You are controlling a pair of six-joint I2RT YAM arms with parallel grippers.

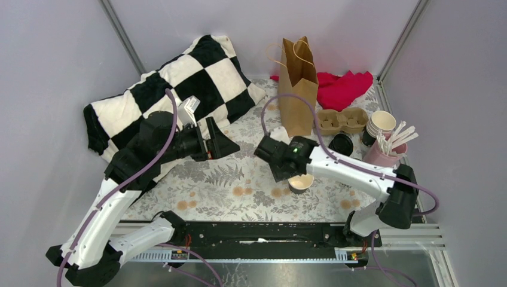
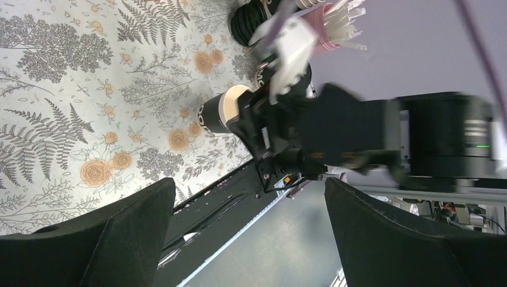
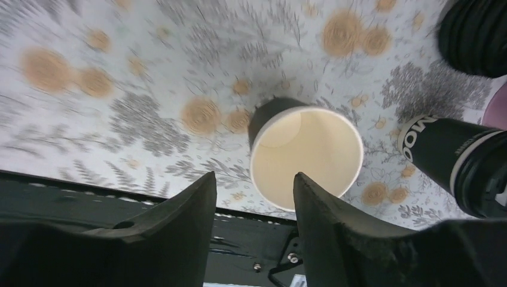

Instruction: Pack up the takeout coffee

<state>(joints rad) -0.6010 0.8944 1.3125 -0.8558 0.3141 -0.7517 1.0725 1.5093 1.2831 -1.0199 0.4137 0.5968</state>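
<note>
1. Top view:
   - The left gripper [image 1: 224,143] hangs over the edge of the checkered cloth [image 1: 179,84], well apart from the cups.
   - The right gripper [image 1: 282,170] sits just beside a lidless coffee cup [image 1: 301,182], which stands upright on the floral table cover [image 1: 209,179] near the front rail.
   - Behind them stands the brown paper bag [image 1: 298,86], upright, with the cardboard cup carrier [image 1: 342,119] beside it and the red cloth [image 1: 344,88] further back.
   - The black lids [image 1: 342,144], the stacked cups [image 1: 378,127] and the pink cup of stirrers [image 1: 385,152] cluster at the right.

2. Left wrist view:
   - The two fingers [image 2: 119,236] of the left claw are spread wide, with nothing between them.
   - Past them, the right arm reaches over the lidless coffee cup [image 2: 222,112].
   - The black lids and the stirrers show at the top edge.

3. Right wrist view:
   - The jaws of the right claw stand apart and grip nothing.
   - The lidless coffee cup [image 3: 306,158], cream inside, lies just past the fingertips [image 3: 200,191], towards the right one.
   - A black cup is at the right and the black lids at the upper right corner.
</note>
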